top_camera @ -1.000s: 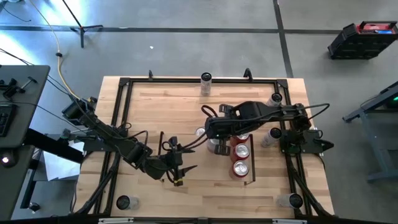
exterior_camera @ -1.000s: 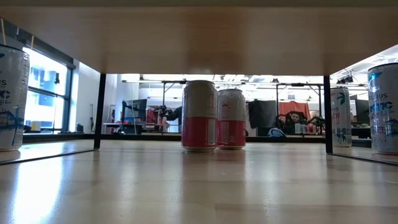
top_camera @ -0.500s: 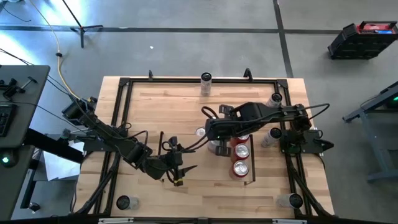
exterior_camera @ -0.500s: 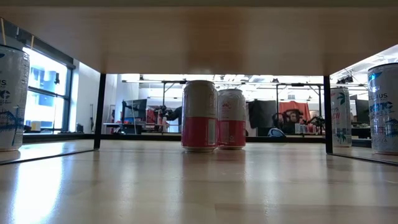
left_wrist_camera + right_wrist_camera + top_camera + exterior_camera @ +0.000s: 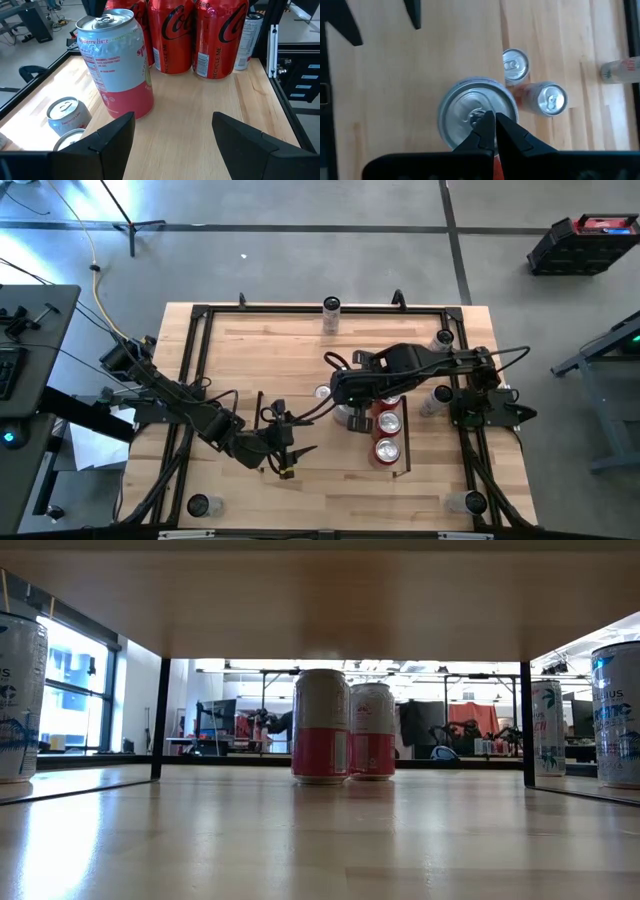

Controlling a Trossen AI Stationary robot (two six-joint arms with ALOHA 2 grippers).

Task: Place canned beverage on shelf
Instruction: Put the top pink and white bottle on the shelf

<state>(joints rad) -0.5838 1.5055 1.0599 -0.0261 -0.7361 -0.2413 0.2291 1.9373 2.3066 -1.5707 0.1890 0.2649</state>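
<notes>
High view: wood table w/ black outer frame, 2 dark arms. Left gripper (image 5: pixel 296 452) hangs over the table's near-left part, fingers apart, nothing between them. Right gripper (image 5: pixel 349 412) hangs mid-table, fingers pressed together, tips just over the lid of a silver-topped can (image 5: pixel 347 416), holding nothing.

Shelf (image 5: pixel 402 442) is the small bay w/ thin black rails, just right of the right gripper. 3 red-sided cans (image 5: pixel 387 436) stand in it, one behind the other, touching.

Right wrist view: closed tips (image 5: pixel 493 131) sit over the big can's lid (image 5: pixel 477 116); 2 more upright cans (image 5: pixel 532 82) stand just beyond it, close together; a 3rd can (image 5: pixel 620 70) stands well off to one side.

Left wrist view: open fingers (image 5: pixel 107 142) frame bare wood. Ahead of them: 1 pink-and-grey can (image 5: pixel 117 62) upright, 3 red cola cans (image 5: pixel 195 35) in a row behind it, 1 slim pale can (image 5: pixel 248 34) beside those, 2 small can tops (image 5: pixel 67 117) off to one side.

Low view: 2 pink-banded cans (image 5: pixel 343 726) side by side at centre; 3 pale cans (image 5: pixel 614 712) at the edges, 1 on one side, 2 on the other.
</notes>
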